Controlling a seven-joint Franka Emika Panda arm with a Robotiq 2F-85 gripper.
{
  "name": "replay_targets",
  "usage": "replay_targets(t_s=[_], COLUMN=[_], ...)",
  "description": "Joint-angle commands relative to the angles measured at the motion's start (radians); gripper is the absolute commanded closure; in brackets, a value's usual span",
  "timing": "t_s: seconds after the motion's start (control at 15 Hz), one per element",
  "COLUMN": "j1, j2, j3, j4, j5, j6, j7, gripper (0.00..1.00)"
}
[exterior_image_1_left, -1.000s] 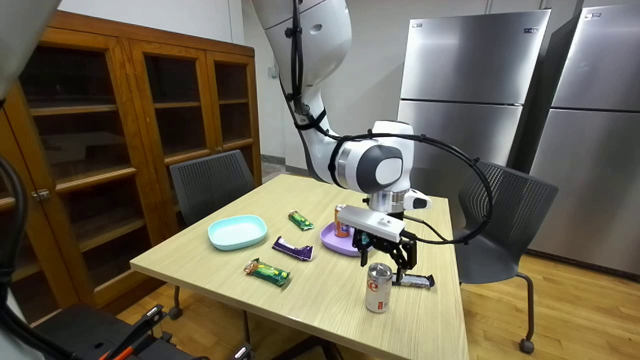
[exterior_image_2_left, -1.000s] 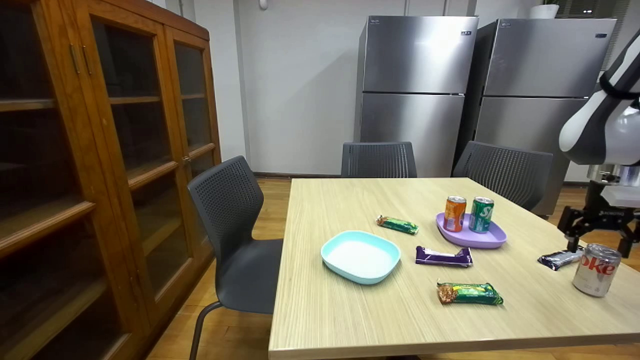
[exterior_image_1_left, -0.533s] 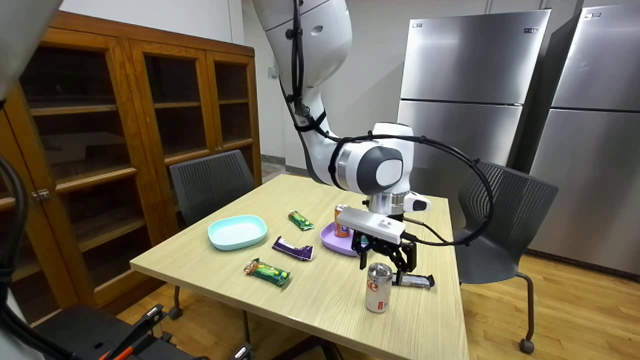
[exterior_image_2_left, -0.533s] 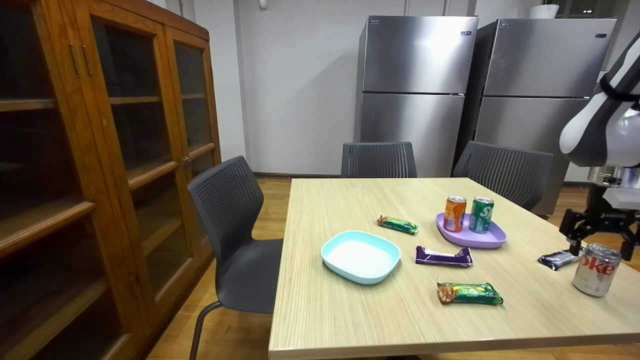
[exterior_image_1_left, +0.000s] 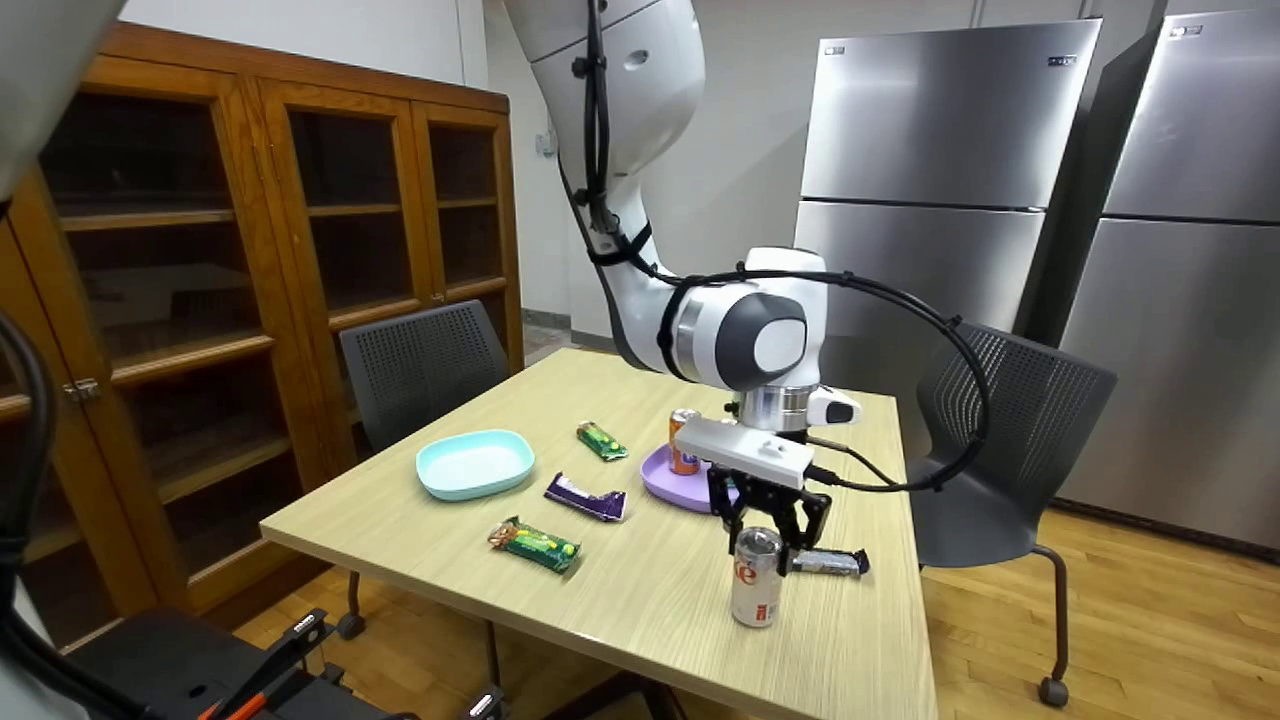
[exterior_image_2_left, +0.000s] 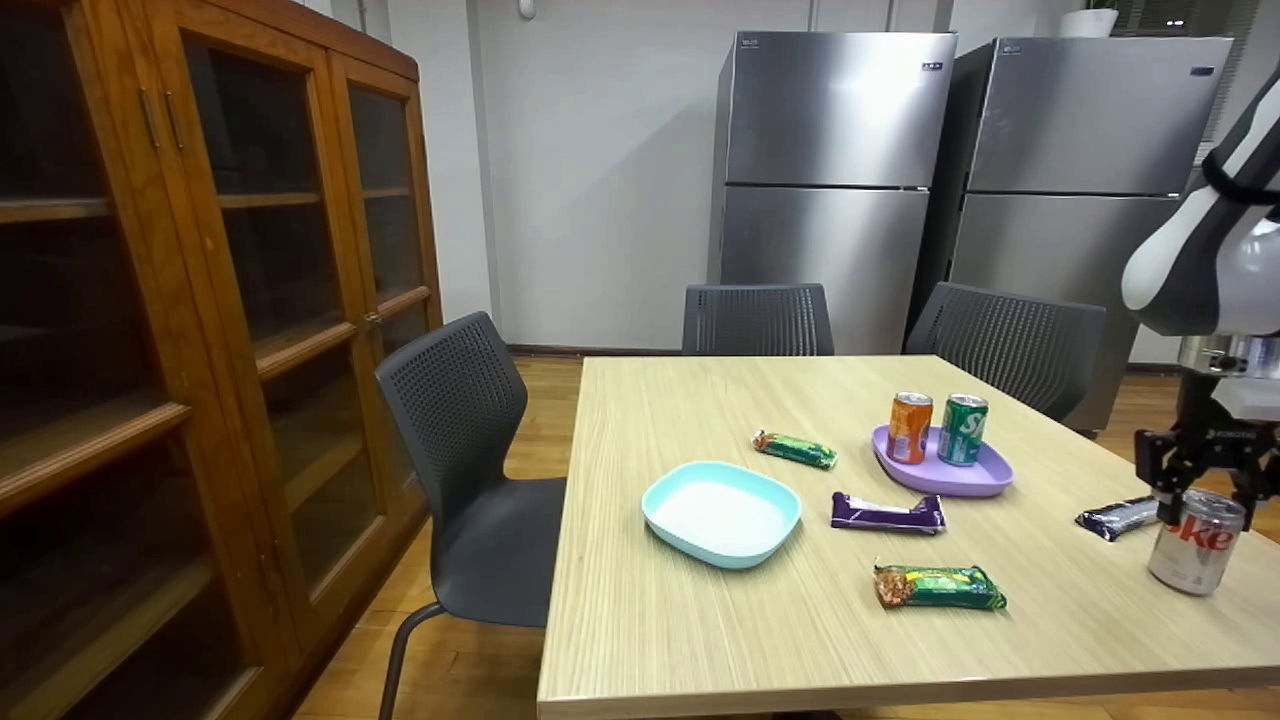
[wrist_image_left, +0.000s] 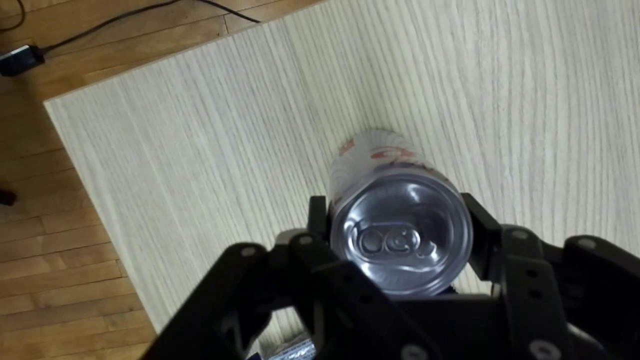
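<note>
Silver can (exterior_image_2_left: 1194, 562) stands upright on the table (exterior_image_2_left: 700, 630); long axis vertical, lid (wrist_image_left: 400, 274) facing up; gripper (wrist_image_left: 398, 222) points down over it, jaws clasping opposite sides near the top.

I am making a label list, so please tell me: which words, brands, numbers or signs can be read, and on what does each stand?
"ke", red, on the silver Coke can; letters before it partly hidden.
"S", white, on the green soda can; rest unclear.
"ROBOTIQ", faint, on the gripper.
Too small or blurred to read: the print on the orange soda can, the snack bars and the refrigerators.
</note>
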Motion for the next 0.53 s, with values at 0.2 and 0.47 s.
replay_targets(t_s=[0.2,0.47], j1=[0.013,0.039], j2=[-0.125,-0.21], j3=[-0.017,-0.015], j4=[-0.042,-0.068], j5=[-0.068,-0.092], j6=[-0.098,-0.112], j7=[-0.01,0.003], gripper=[0.61,0.61])
